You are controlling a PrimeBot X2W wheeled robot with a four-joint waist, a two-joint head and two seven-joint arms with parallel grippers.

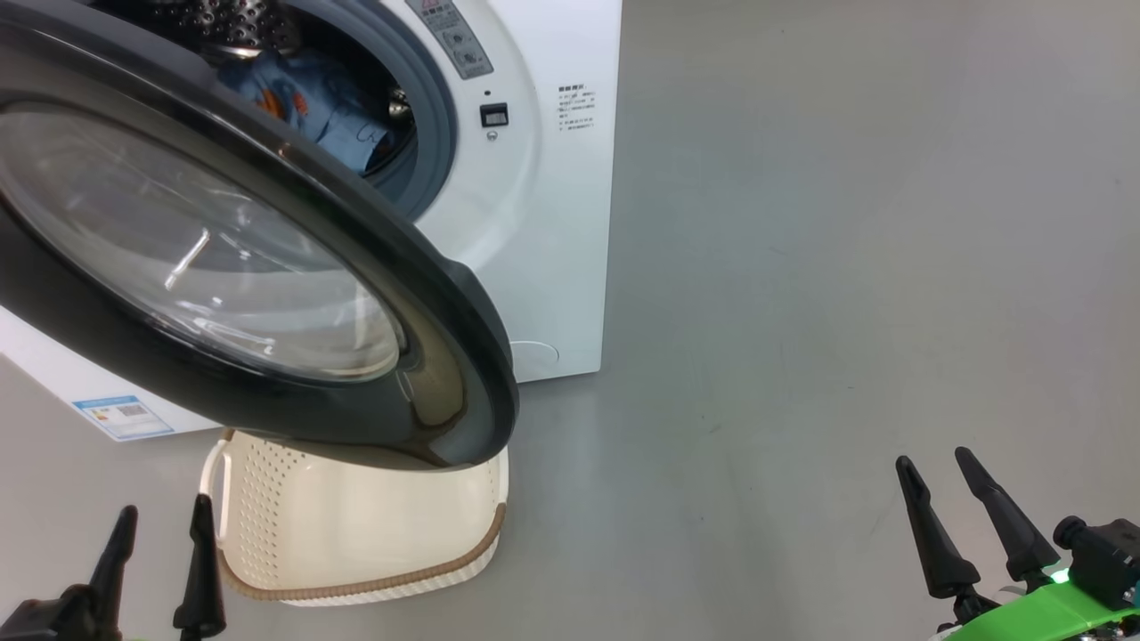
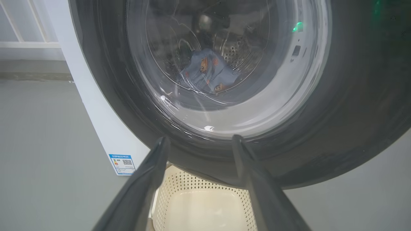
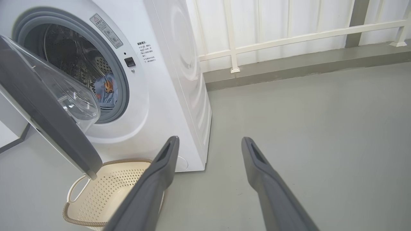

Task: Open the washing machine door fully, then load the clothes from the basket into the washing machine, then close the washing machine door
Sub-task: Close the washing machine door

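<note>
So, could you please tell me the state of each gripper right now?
Left gripper, long dark fingers: open, empty.
Right gripper, long dark fingers: open, empty.

Floor [image 1: 846, 267]: smooth grey, matte, a few faint scuffs, evenly lit. Low grey kerb [image 3: 305, 64] runs along its far edge. White railing [image 3: 298, 38], posts and one crossbar, stands on the kerb before a pale panelled wall [image 3: 273, 16]. Grey pillar [image 3: 354, 22] at the wall's right end.

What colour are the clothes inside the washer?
Light blue clothes with small orange-brown prints, clearest in the left wrist view.
</note>
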